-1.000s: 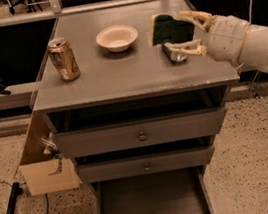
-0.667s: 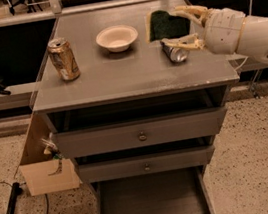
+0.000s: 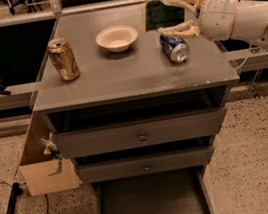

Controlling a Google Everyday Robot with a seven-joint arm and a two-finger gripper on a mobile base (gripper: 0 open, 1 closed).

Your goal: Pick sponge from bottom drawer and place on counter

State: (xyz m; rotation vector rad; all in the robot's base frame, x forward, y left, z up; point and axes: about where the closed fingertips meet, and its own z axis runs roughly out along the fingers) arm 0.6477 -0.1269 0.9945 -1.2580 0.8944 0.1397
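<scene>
My gripper (image 3: 165,16) is over the back right of the counter (image 3: 133,71), shut on the sponge (image 3: 156,14). The sponge shows its dark green face and is held on edge between the pale fingers (image 3: 183,1), well above the counter top. The white arm comes in from the right. The bottom drawer (image 3: 149,203) is pulled open at the foot of the cabinet, and its grey tray shows nothing inside.
A blue can (image 3: 174,47) lies on its side just in front of the gripper. A white bowl (image 3: 117,37) and an upright gold can (image 3: 63,58) stand to the left. The two knobbed drawers are closed. A cardboard box (image 3: 42,166) sits by the cabinet's left side.
The gripper with the sponge has moved a little toward the back of the counter, uncovering more of the blue can. Nothing else has moved.
</scene>
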